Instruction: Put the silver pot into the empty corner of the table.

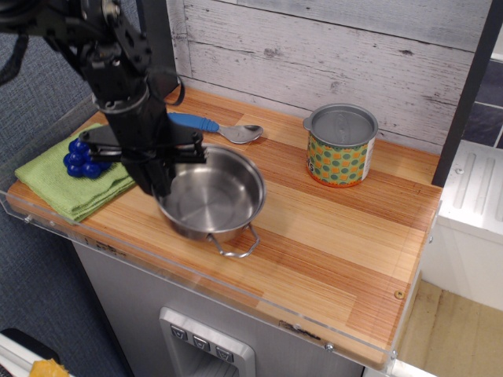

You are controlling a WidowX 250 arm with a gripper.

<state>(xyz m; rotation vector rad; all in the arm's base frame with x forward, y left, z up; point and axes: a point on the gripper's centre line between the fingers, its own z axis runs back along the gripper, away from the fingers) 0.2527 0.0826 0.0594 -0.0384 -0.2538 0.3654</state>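
You see: green-and-orange dotted tin can (339, 146) near back wall; blue-handled metal spoon (224, 128) left of it; blue grape cluster (82, 158) on folded green cloth (59, 179).
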